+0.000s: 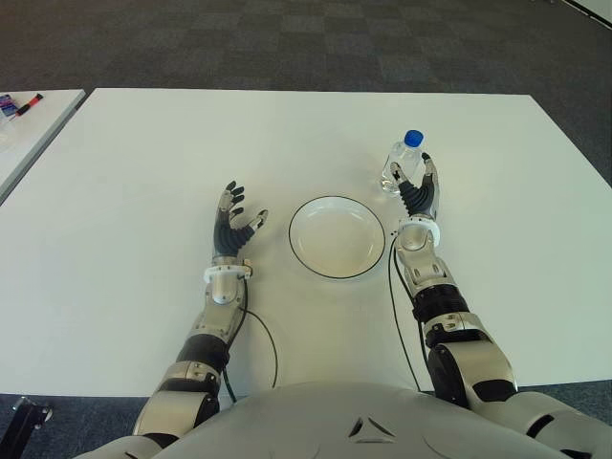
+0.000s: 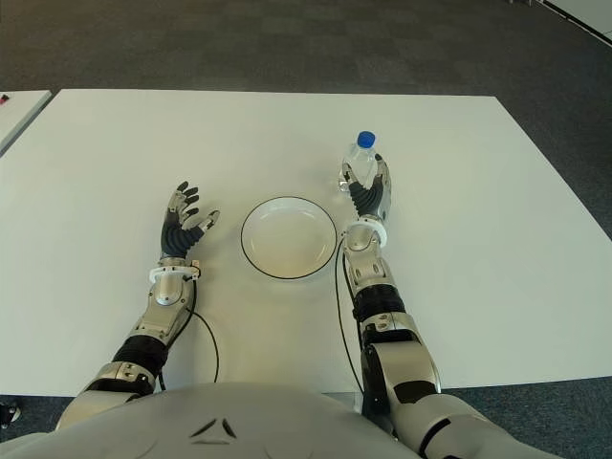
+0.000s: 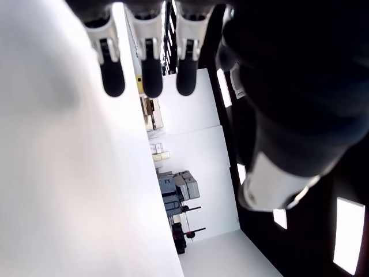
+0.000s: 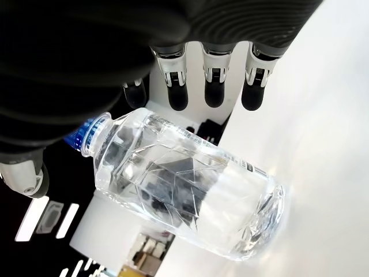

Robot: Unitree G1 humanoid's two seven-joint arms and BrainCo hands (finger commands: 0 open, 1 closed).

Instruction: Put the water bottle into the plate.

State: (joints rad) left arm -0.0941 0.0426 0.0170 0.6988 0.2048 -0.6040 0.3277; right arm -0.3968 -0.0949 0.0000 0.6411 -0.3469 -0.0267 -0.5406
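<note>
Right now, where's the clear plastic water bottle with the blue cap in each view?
Left eye view: clear plastic water bottle with the blue cap stands upright, right of centre, just beyond the right hand.
Right eye view: bottle right of centre, again just beyond that hand.
Left wrist view: not in it.
Right wrist view: bottle fills the middle, below the open fingers.
Shared landmark: white round plate with a dark rim, near side of the bottle, towards the left hand.

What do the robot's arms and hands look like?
Both arms are silver and black segments with a white ring at each wrist. The left hand and right hand have ribbed black palms, silvery fingers and black fingertips. A thin black cable runs beside each arm.
</note>
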